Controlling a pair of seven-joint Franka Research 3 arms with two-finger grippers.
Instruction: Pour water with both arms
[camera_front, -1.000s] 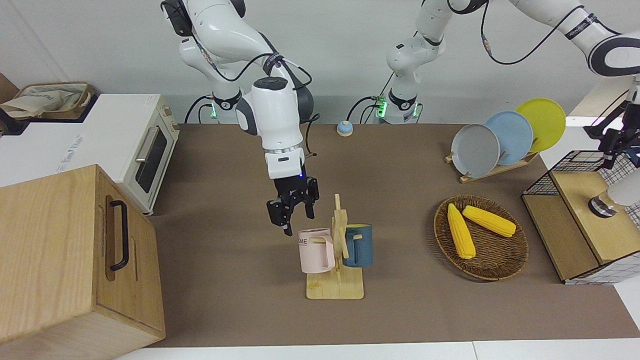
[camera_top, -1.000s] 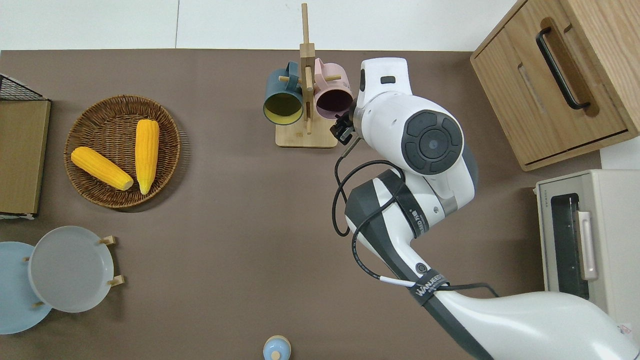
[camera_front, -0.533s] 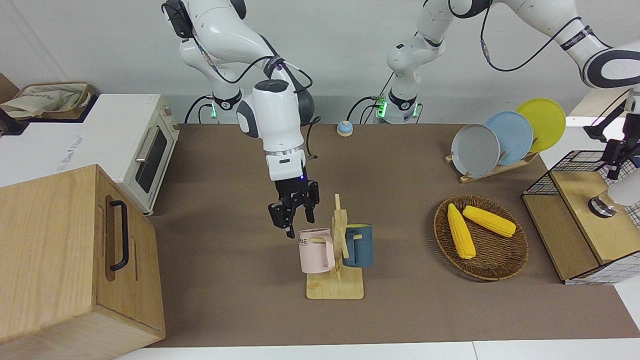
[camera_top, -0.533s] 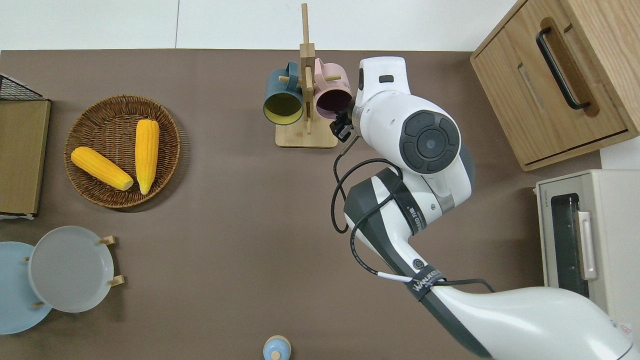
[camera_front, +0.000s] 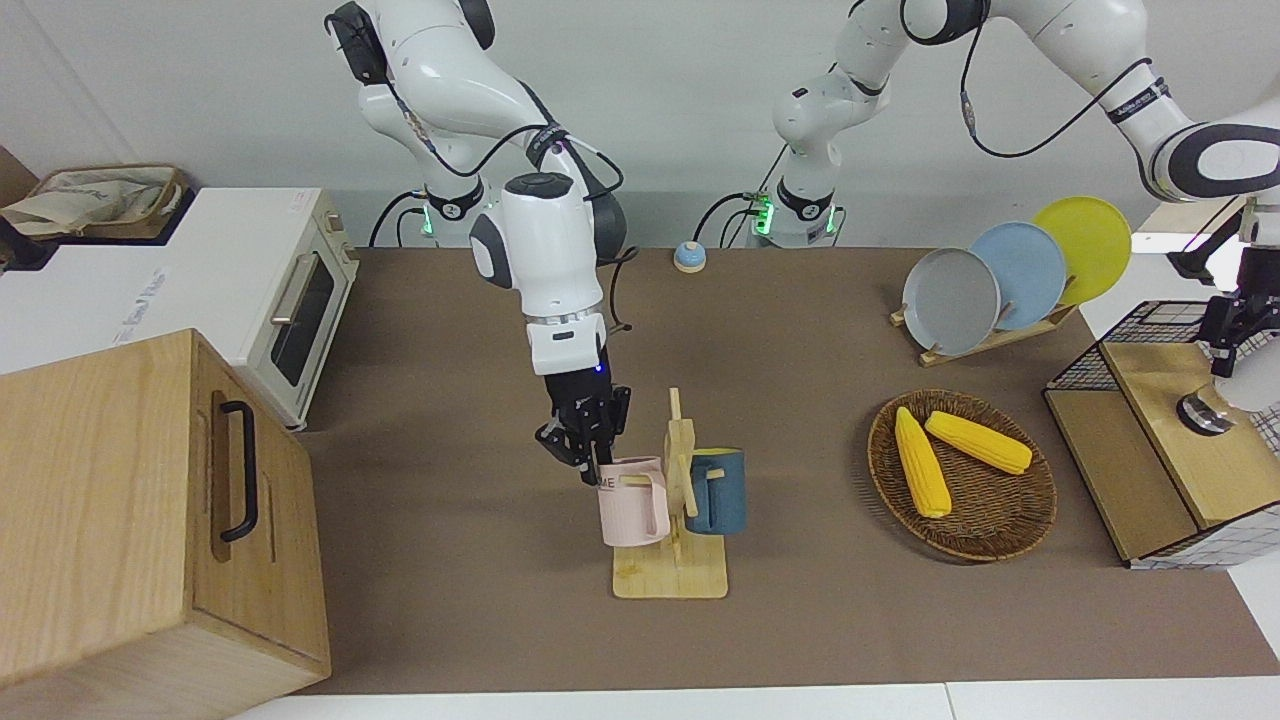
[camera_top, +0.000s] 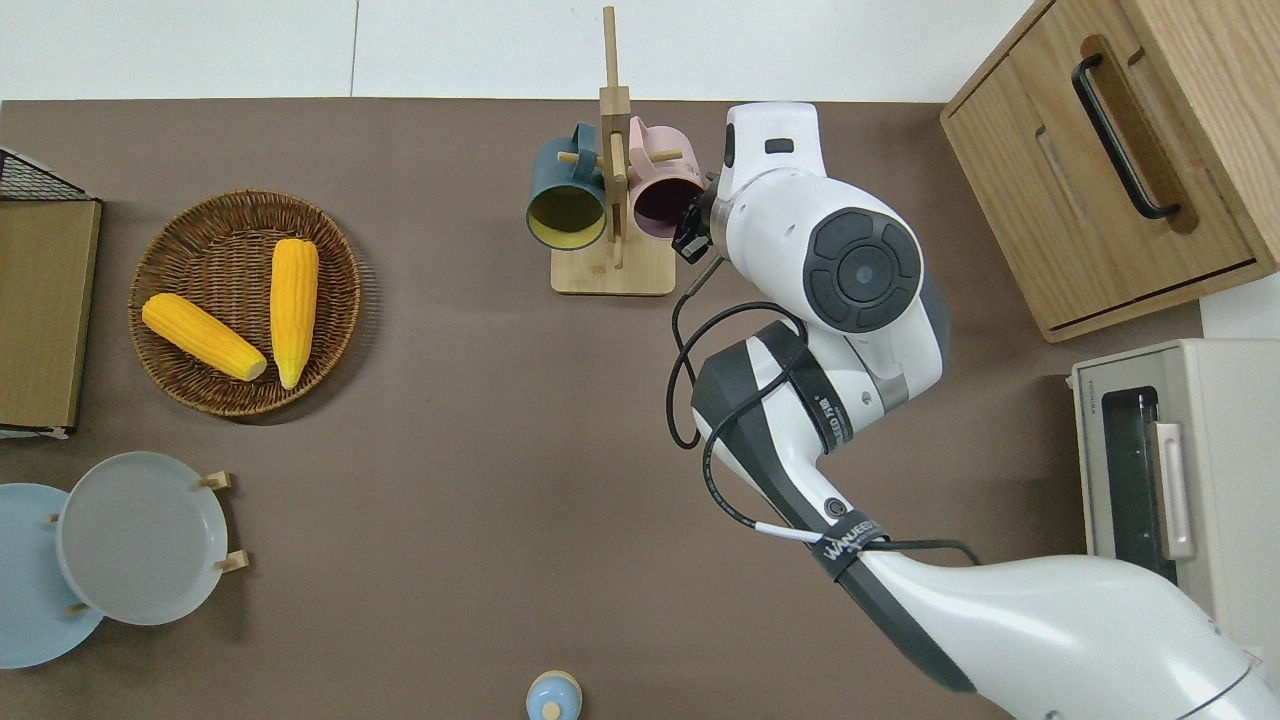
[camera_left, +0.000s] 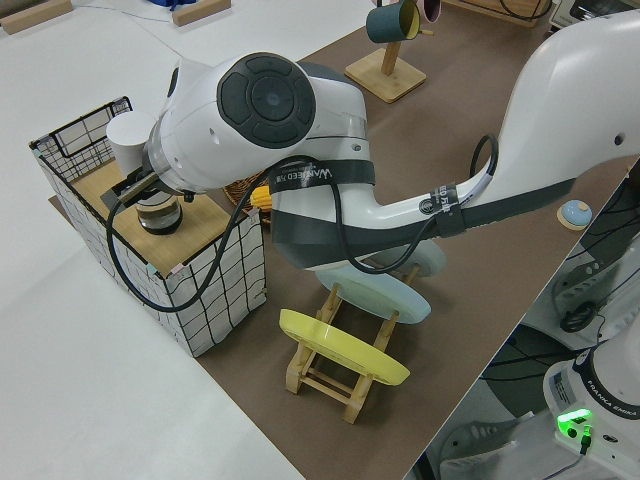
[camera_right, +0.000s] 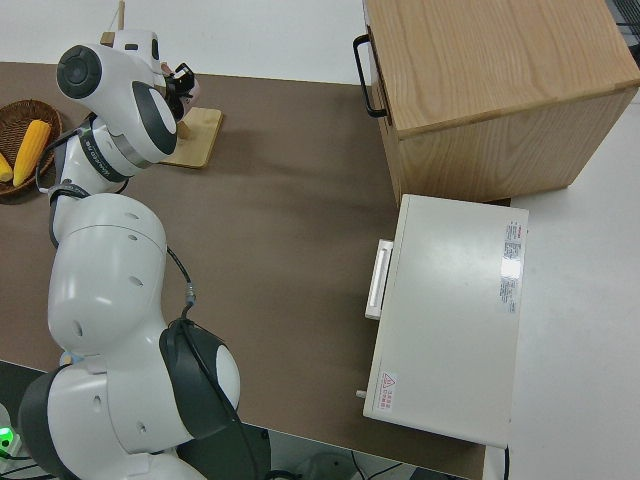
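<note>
Pink mug (camera_front: 631, 502) on rack, right gripper (camera_front: 590, 455) jaws seemingly astride its rim

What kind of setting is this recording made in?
Most likely a lab bench dressed as a mock kitchen: a toaster oven sits at the right arm's end, plates stand in a rack, mugs hang on a wooden stand, and two robot arms are mounted at the table.

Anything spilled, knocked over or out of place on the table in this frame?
Nothing stands out. Both mugs, pink and blue, hang on the wooden rack, the two corn cobs lie in the basket, and the plates stand in their holder. The right pincer is at the pink mug's rim.
</note>
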